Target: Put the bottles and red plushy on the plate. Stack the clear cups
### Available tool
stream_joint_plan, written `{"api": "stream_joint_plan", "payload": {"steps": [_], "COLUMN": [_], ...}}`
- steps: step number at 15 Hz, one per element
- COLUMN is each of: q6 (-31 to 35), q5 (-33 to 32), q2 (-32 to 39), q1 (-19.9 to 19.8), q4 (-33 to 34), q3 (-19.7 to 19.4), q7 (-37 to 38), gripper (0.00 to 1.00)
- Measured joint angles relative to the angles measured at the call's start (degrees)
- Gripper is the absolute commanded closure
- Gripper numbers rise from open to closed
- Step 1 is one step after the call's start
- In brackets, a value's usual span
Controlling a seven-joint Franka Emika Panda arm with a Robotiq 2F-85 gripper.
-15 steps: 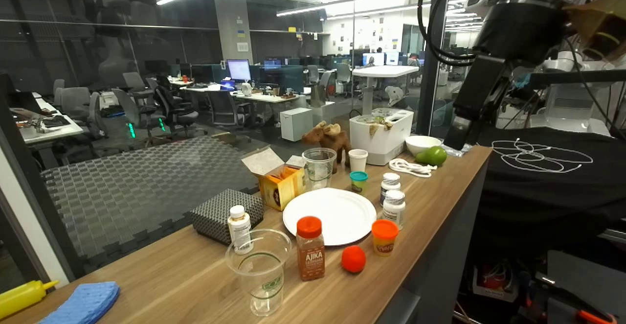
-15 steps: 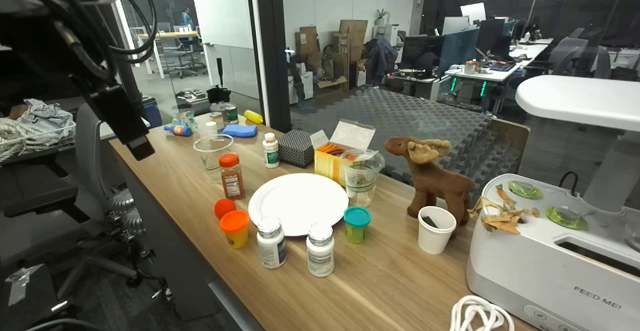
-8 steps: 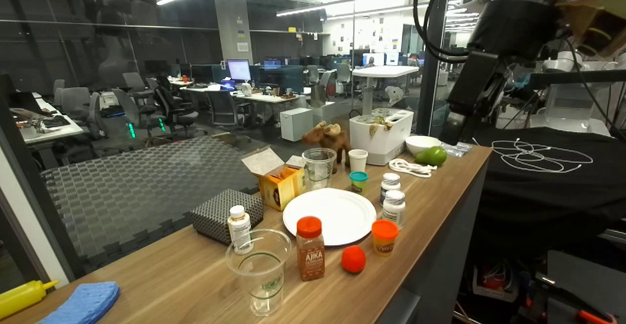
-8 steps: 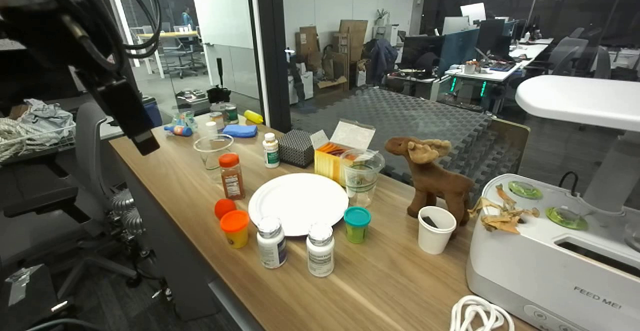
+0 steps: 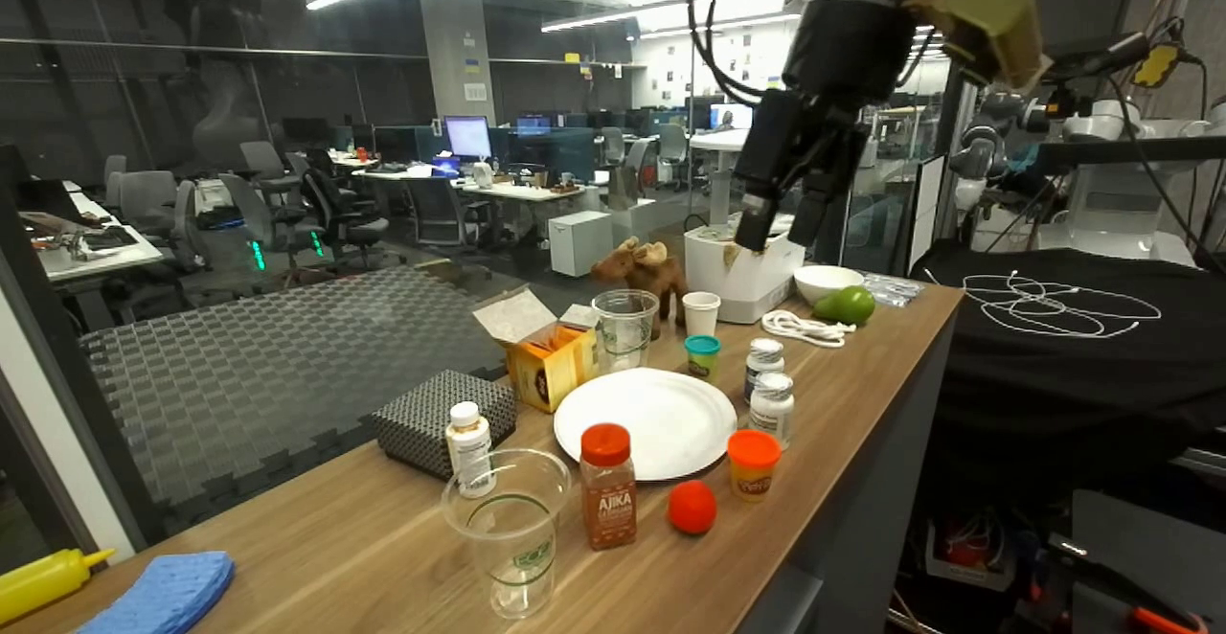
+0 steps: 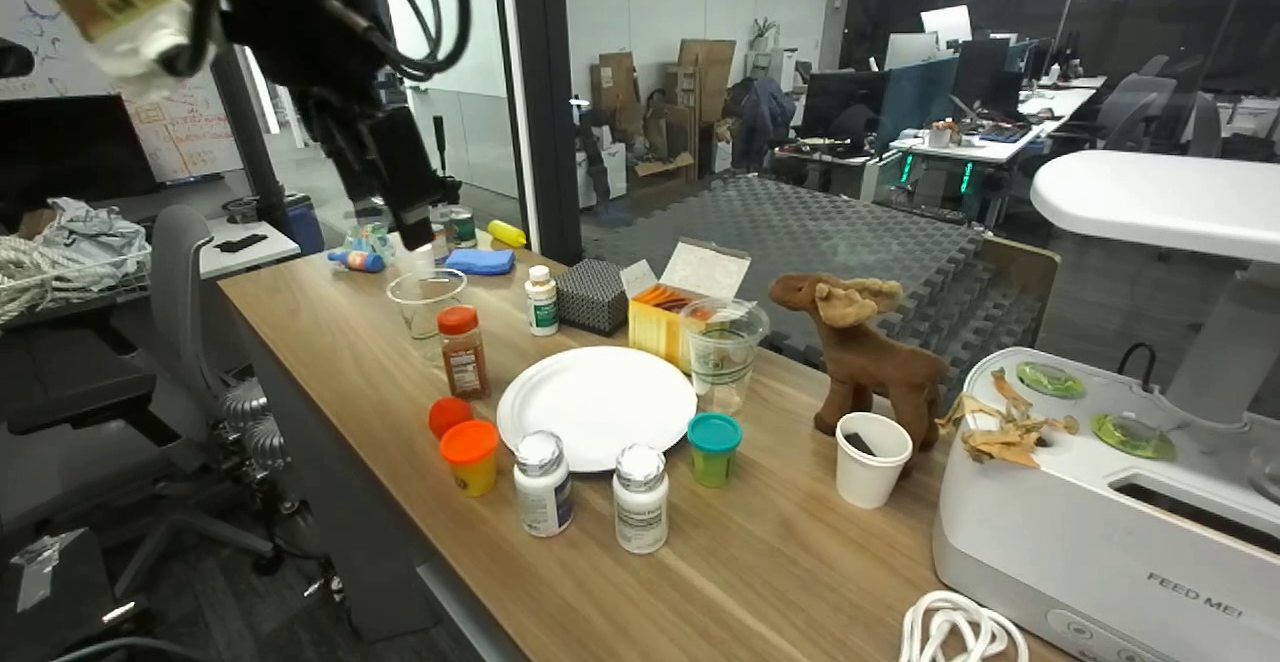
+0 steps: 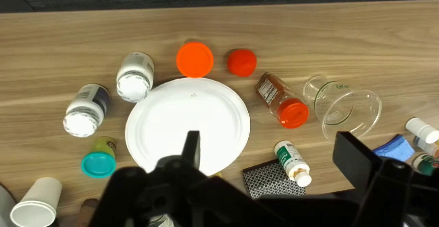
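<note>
Gripper [image 5: 778, 235] hangs above the table [image 5: 843, 385] with jaws spread wide, the upright bottles [image 5: 610, 509] and red plushy [image 5: 692, 507] located around the plate [image 5: 647, 418], with both clear cups [image 5: 522, 548] upright and standing well apart.

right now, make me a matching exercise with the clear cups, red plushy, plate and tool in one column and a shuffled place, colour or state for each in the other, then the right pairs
1. clear cups
2. red plushy
3. plate
4. tool

A. white, round and flat
B. open, holding nothing
C. standing apart, not stacked
D. between the orange-lidded tub and the red-capped bottle

Pairs: 1-C; 2-D; 3-A; 4-B
</note>
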Motion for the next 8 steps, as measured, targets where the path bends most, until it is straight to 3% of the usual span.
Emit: {"api": "stream_joint_plan", "payload": {"steps": [8], "q6": [0.4], "q5": [-5.0], "q2": [27.7], "q1": [0.0], "q4": [24.7], "q3": [5.1], "q7": [11.5], "gripper": [0.0]}}
